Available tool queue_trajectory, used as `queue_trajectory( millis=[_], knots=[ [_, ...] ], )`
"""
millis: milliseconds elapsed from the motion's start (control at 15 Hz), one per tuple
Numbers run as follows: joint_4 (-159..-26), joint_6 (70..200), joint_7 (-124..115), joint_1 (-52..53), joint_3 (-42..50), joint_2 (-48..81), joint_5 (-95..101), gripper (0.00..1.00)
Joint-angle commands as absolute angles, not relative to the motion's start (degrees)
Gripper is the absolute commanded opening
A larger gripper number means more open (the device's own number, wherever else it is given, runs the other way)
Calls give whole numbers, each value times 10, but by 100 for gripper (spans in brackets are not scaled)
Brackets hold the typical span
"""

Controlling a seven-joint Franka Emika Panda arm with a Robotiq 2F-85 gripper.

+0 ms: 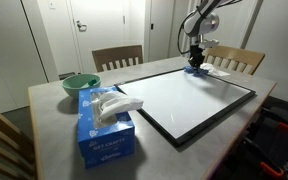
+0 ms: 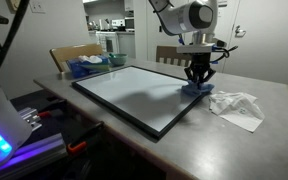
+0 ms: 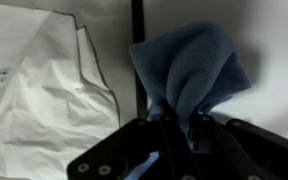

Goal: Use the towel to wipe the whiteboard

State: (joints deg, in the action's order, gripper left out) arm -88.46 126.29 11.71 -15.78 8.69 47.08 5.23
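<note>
The whiteboard (image 1: 184, 100) lies bare for passing; tissue box (image 1: 106, 130) and, seemingly, crumpled tissue (image 2: 236, 105) flank it.

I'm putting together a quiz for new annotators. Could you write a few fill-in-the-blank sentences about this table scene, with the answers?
1. The gripper is shut on the towel, whose colour is ___.
2. The whiteboard has a thin frame coloured ___.
3. The bowl behind the tissue box is coloured ___.
Missing words: blue; black; green.
</note>
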Motion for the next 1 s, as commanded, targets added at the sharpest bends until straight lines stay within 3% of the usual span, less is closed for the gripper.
queue_trajectory(
  millis=[0,533,933],
  knots=[
    [-885,1220,84,-149,105,484,70,4],
    [-909,1135,85,-157,95,468,59,4],
    [-1013,1263,95,-150,102,418,88,4]
  ],
)
